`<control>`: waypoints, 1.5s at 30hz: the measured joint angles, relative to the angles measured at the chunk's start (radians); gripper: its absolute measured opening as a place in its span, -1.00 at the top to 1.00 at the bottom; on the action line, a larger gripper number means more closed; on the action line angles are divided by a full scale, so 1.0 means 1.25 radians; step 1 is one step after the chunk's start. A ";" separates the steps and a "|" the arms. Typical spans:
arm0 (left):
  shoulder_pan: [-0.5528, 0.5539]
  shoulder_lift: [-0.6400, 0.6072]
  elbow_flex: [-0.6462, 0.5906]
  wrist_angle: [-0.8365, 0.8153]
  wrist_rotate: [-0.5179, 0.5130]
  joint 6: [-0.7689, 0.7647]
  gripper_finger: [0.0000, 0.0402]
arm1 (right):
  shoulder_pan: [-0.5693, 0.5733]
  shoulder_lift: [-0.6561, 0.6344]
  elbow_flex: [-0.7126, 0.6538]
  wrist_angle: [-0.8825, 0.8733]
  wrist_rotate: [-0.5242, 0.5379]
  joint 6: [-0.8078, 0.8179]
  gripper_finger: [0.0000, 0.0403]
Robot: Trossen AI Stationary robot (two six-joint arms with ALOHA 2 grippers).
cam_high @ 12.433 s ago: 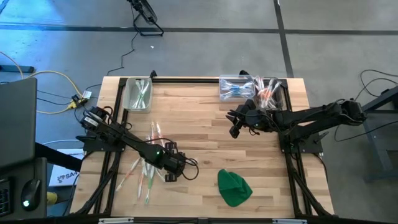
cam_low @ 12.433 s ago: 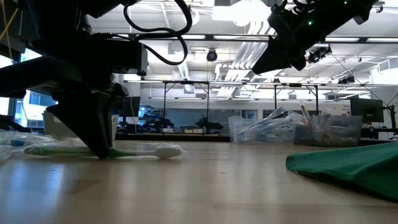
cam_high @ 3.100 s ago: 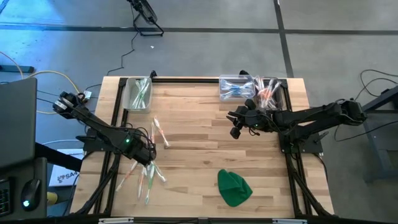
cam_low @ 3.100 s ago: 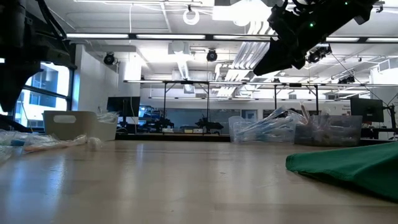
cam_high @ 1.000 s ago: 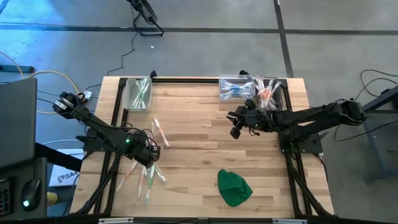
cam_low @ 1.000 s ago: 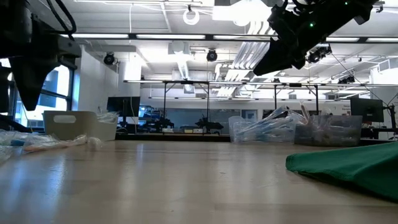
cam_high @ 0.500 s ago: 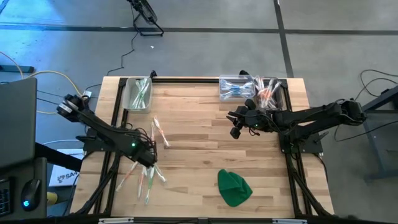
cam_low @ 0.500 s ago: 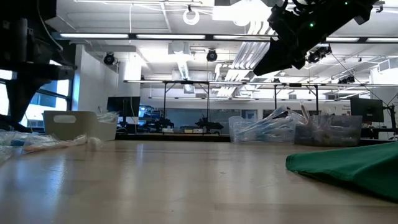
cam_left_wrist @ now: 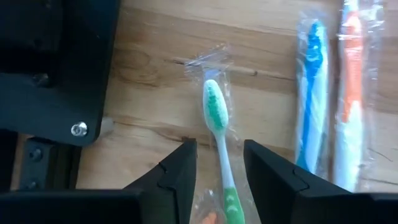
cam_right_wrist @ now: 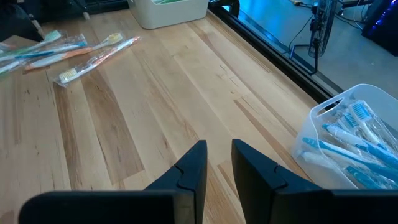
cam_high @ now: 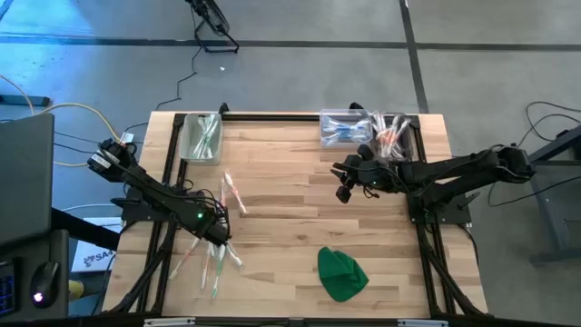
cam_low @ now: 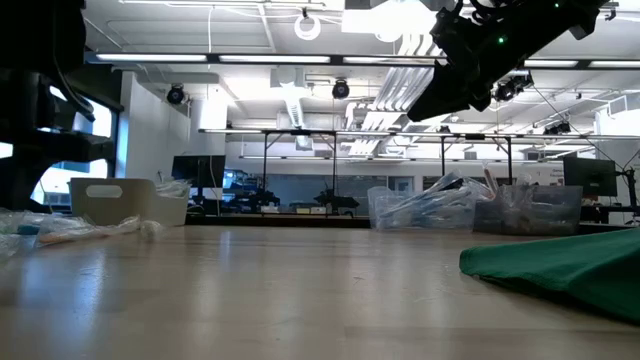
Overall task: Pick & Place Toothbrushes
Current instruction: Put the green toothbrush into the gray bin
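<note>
left wrist view: hovering over a wrapped green toothbrush (cam_left_wrist: 219, 134), left gripper (cam_left_wrist: 220, 163) fingers parted and holding nothing.

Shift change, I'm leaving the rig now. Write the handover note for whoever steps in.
Left gripper: jaws open, empty, above a wrapped green toothbrush at the table's left side.
Right gripper: jaws open, empty, hanging over bare wood near the back bins.
Done: toothbrushes already lie in the back-left bin and the back-right bins.
Left: the loose toothbrushes scattered front left; a blue toothbrush and an orange toothbrush lie beside the green one.
</note>
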 joint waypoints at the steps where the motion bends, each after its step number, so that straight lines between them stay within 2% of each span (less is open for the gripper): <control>1: 0.000 0.000 -0.008 0.010 0.000 0.000 0.37 | 0.000 0.000 0.000 0.000 0.000 0.000 0.67; 13: -0.001 -0.003 -0.091 0.085 -0.006 -0.039 0.38 | 0.000 0.000 0.000 0.000 0.000 0.000 0.67; 30: 0.000 -0.001 -0.096 0.100 -0.057 -0.033 0.39 | 0.000 0.000 0.000 0.000 0.000 0.000 0.67; 34: 0.000 0.000 -0.097 0.116 -0.086 -0.036 0.51 | 0.000 0.000 0.000 0.000 0.000 0.000 0.67; 42: 0.000 0.000 -0.097 0.135 -0.128 -0.031 0.94 | 0.000 0.000 0.000 0.000 0.000 0.000 0.67; 45: 0.000 -0.001 -0.093 0.136 -0.140 -0.018 0.95 | 0.000 0.000 0.000 0.000 0.000 0.000 0.67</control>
